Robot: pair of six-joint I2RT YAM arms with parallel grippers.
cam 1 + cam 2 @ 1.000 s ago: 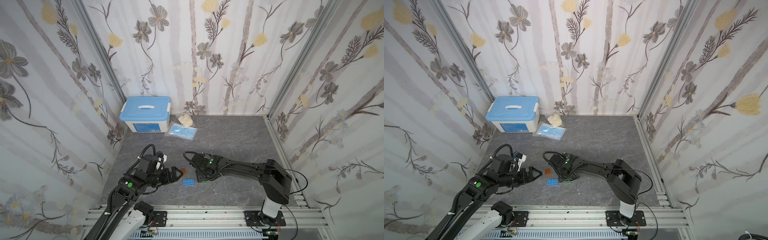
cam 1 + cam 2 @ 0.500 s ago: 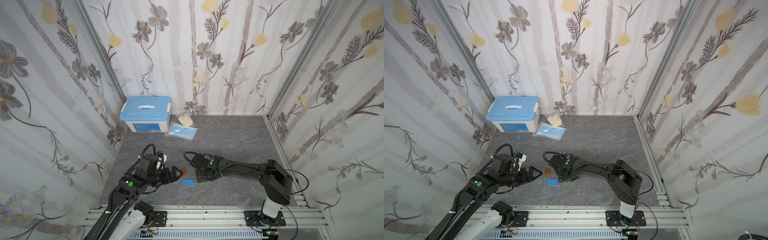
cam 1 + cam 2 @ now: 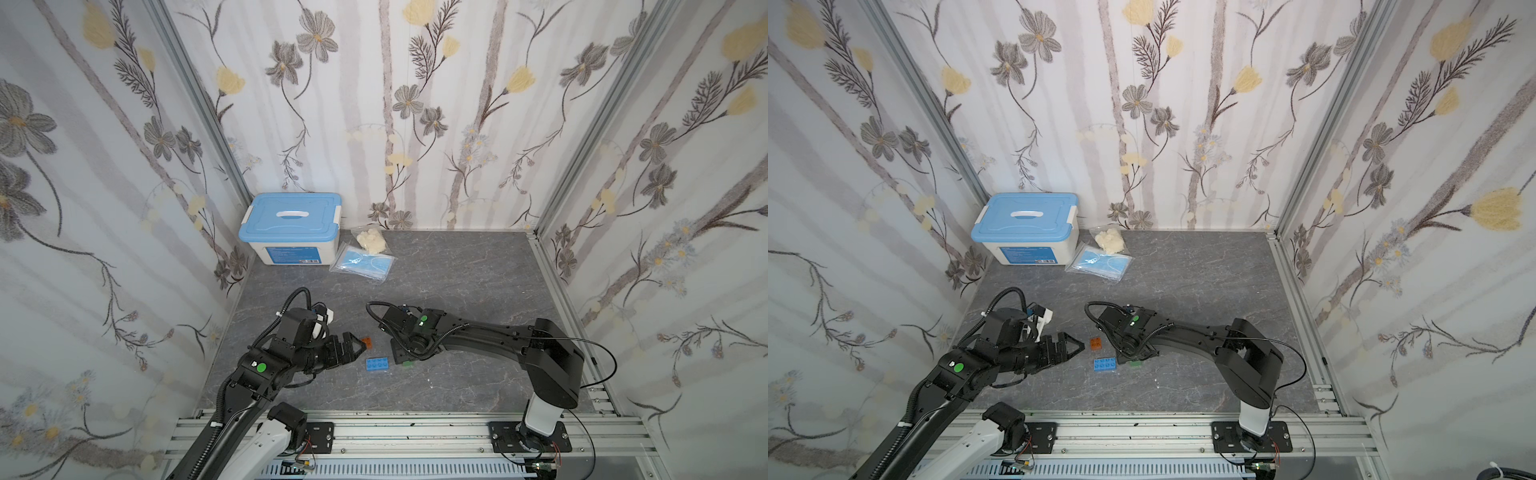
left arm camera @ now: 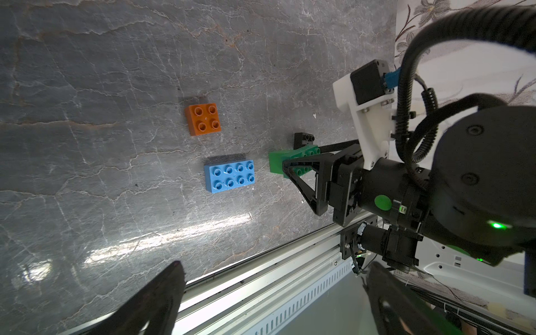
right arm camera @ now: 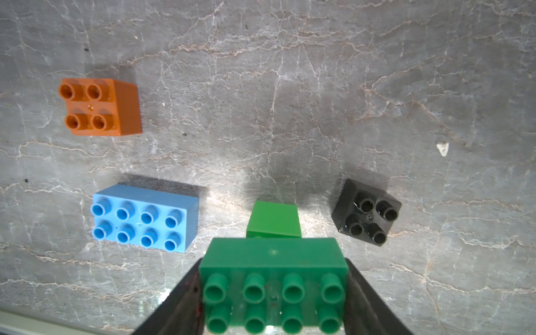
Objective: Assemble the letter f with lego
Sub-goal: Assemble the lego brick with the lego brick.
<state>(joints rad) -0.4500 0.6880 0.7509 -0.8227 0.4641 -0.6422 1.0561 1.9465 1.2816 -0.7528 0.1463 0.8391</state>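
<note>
The right hand point(image 5: 274, 290) grips the green brick point(image 5: 274, 261) by its ends, low at the surface point(image 3: 457, 282). The black brick point(image 5: 367, 213) sits just beside it, the blue brick point(image 5: 145, 217) on its other side, and the orange brick point(image 5: 100, 106) past the blue. All three lie apart, studs up. The left hand point(image 3: 353, 347), wide and empty, points at the orange brick from close by.

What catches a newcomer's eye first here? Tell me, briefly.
First, the green brick clamped in the right gripper, near the table's front. A blue brick, an orange brick and a black brick lie loose beside it, studs up. Behind, a blue-lidded box sits in the far left corner against flowered walls.
</note>
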